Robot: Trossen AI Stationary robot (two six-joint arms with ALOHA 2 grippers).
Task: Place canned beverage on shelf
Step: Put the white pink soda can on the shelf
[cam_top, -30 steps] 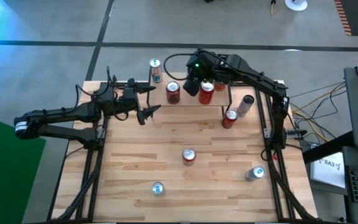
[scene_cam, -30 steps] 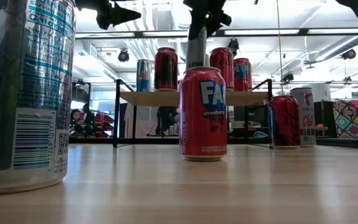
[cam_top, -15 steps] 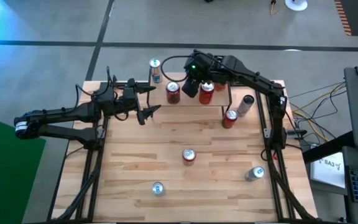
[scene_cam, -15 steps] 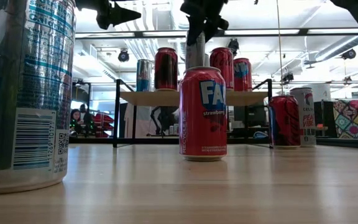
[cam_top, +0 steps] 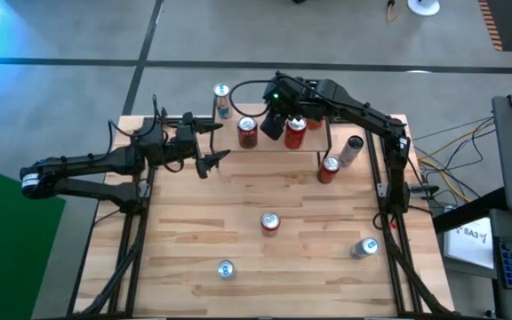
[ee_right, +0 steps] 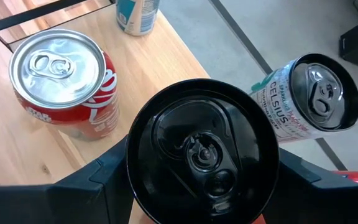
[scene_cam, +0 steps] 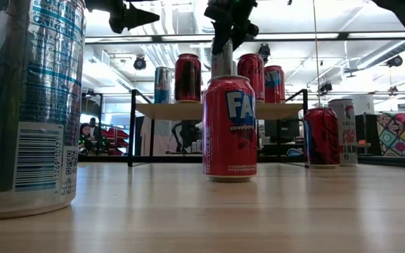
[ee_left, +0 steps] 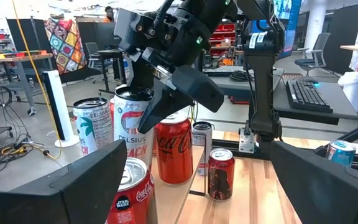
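Observation:
The shelf [cam_top: 269, 144] stands at the table's far edge, its plank [scene_cam: 167, 110] on black legs. On it stand a teal can [cam_top: 221, 98] and red cans [cam_top: 247, 132] [cam_top: 295, 132]. Between the two red cans, my right gripper [cam_top: 274, 123] is over the shelf, shut on a white canned beverage with a black lid [ee_right: 202, 149]. In the low view the can [scene_cam: 222, 60] reaches higher than its neighbours; a Fanta can hides its base. My left gripper [cam_top: 225, 140] waits open and level at the shelf's left end. My right gripper pinches the can's upper wall [ee_right: 132, 180] between its two fingers [ee_right: 104, 180], one on each side just below the lid. The fingers slant down from the table's right. The can is upright. Whether its base touches the plank is hidden.
A second white can with a black lid [ee_right: 309, 102] is close beside the held one. On the table stand a Fanta can [scene_cam: 229, 126], a dark red can [cam_top: 329, 167], a white can [cam_top: 352, 149] and two near cans [cam_top: 364, 247] [cam_top: 226, 268].

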